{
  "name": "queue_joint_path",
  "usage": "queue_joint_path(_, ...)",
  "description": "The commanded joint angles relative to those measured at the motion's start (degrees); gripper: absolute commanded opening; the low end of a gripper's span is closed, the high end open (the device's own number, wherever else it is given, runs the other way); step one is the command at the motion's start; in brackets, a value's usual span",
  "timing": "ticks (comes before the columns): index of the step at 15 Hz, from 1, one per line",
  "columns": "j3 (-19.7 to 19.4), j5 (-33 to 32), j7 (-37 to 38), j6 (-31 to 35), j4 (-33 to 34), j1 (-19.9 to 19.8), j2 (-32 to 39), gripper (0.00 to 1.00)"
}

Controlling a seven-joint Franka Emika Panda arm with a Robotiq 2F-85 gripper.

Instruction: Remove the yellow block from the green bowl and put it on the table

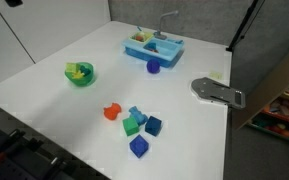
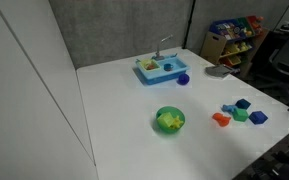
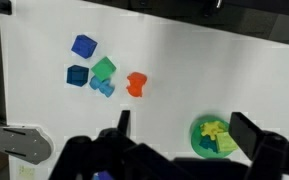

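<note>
The green bowl (image 3: 198,133) sits on the white table (image 3: 204,70) at the lower right of the wrist view. In it lie the yellow block (image 3: 225,143), a yellow star-like piece and a darker piece. My gripper (image 3: 184,125) is open and empty, high above the table, with its right finger over the bowl's right edge. The bowl also shows in both exterior views (image 1: 80,75) (image 2: 170,120), with yellow inside. My gripper is out of view in both exterior views.
An orange-red block (image 3: 135,83) and a cluster of blue and green blocks (image 3: 92,70) lie left of the bowl in the wrist view. A light blue tray (image 1: 154,46) and a blue ball (image 1: 153,67) stand at the far side. A grey metal plate (image 1: 217,91) lies at the table edge.
</note>
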Motion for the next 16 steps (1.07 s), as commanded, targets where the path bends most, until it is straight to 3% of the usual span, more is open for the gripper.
queue_joint_path(1,1.0,0.9,-0.8,1.3,7.6,1.4,11.8,1.00)
queue_joint_path(16,5.8,2.3,-5.7,12.2,31.5,3.7,51.6,1.00)
